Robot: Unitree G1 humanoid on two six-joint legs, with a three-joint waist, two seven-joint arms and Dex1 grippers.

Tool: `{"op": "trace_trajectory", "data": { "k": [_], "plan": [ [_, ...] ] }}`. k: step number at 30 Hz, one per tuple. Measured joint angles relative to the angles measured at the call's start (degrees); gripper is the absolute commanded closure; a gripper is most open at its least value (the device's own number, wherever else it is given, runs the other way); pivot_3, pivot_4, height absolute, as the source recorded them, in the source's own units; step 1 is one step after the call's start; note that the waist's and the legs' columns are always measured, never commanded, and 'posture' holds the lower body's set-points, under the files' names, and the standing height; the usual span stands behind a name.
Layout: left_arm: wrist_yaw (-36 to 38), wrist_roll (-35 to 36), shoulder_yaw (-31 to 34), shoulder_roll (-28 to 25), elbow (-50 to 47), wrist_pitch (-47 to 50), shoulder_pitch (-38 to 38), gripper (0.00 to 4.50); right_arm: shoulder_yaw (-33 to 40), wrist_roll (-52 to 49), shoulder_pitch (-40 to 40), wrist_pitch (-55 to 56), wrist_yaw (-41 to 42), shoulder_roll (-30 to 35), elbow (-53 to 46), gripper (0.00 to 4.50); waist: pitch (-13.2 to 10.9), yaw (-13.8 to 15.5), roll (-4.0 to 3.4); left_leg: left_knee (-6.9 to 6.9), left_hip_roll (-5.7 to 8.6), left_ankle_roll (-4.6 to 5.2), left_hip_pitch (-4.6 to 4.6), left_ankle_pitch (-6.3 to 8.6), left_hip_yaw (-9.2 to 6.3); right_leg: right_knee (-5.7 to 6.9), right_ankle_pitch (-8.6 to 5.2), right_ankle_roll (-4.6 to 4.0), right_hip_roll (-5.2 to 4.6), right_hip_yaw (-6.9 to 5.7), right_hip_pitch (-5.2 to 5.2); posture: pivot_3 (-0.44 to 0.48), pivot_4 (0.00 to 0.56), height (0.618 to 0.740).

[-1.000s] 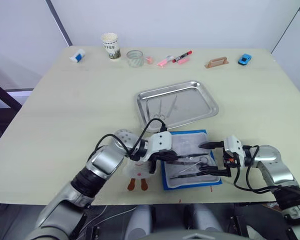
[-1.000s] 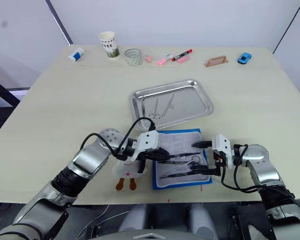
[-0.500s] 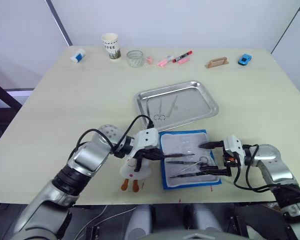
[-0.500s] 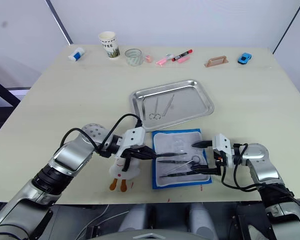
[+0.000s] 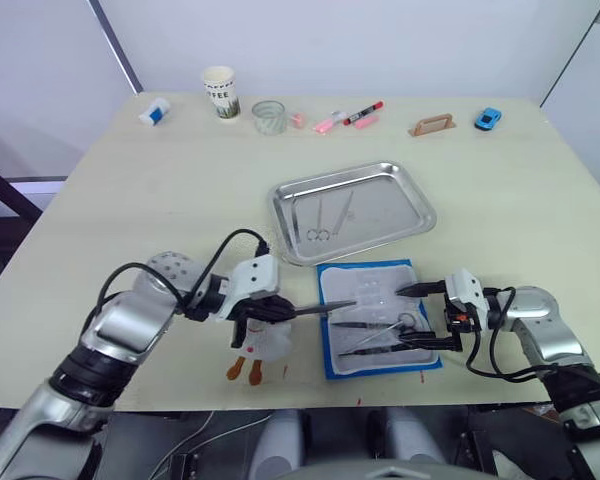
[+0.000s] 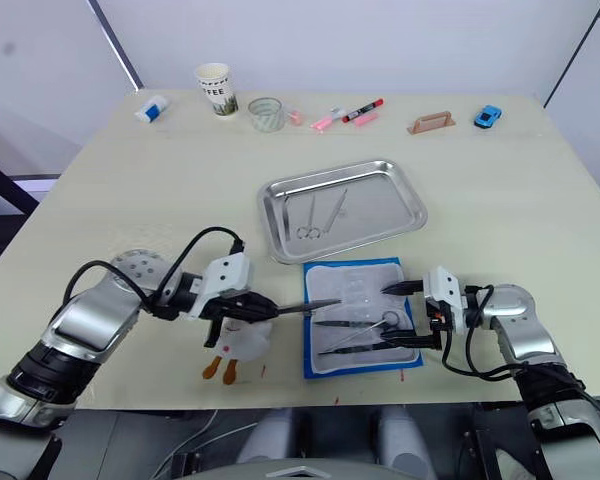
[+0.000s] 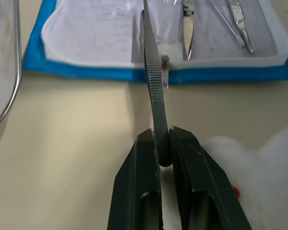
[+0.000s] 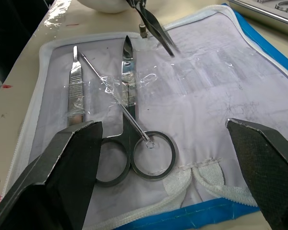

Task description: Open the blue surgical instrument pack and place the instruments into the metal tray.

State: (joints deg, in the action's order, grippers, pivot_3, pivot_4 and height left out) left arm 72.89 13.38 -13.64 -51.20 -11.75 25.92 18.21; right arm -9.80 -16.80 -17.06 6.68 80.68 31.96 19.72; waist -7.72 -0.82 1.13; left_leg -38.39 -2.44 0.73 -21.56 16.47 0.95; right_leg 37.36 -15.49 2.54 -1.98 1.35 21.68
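— Where are the tools?
— Three lie in the tray [image 5: 355, 210]; the rest sit in the open blue pack [image 5: 380, 320] just beside it.
— And the grippers?
— The left gripper [image 7: 163, 143] pinches tweezers [image 7: 152, 81] over the pack's edge. The right gripper [image 5: 420, 315] has its fingers spread wide over the scissors [image 8: 129, 139].

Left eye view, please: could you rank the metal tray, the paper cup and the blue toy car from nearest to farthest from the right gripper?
From the right gripper:
1. Metal tray, just beyond the open blue pack, mid-table.
2. Blue toy car, far edge, on the robot's right.
3. Paper cup, far edge, on the robot's left.
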Motion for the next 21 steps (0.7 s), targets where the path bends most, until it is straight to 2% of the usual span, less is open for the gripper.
{"op": "trace_trajectory", "data": {
  "k": [6,11,16,21],
  "plan": [
    [-2.3,5.4,5.5,0.4,-3.6,3.8,-2.5,4.47,-0.3,0.0,-1.0,0.6,0.4,-0.5,1.4,0.00,0.0,0.0,0.01,0.01,-0.02,0.00,0.02,0.00,0.02,0.03,-0.01,-0.01,0.00,0.01,0.00,0.000,0.150,0.740],
    [-8.8,9.9,8.7,4.8,-5.7,12.0,0.3,4.47,-0.4,0.1,-1.5,1.0,1.0,-0.4,2.2,0.00,0.0,0.1,0.04,0.00,0.01,0.00,0.02,0.00,-0.01,0.04,0.00,-0.01,0.00,-0.01,-0.01,0.000,0.150,0.740],
    [-21.1,11.8,11.3,14.0,-5.7,21.4,7.0,4.47,-0.5,0.1,-1.9,1.0,1.4,-0.5,2.6,0.00,0.0,0.1,0.07,-0.02,0.05,0.00,0.01,0.00,-0.02,0.06,0.01,0.01,-0.02,0.00,-0.02,0.000,0.150,0.740],
    [-38.8,10.0,12.0,28.0,-4.2,29.7,12.9,4.47,-0.4,0.1,-1.9,1.0,1.4,-0.4,2.5,0.00,0.0,0.2,0.11,-0.05,0.07,-0.01,-0.01,-0.01,-0.06,0.09,0.01,0.02,-0.04,-0.02,-0.03,0.000,0.150,0.740]
  ]
}}
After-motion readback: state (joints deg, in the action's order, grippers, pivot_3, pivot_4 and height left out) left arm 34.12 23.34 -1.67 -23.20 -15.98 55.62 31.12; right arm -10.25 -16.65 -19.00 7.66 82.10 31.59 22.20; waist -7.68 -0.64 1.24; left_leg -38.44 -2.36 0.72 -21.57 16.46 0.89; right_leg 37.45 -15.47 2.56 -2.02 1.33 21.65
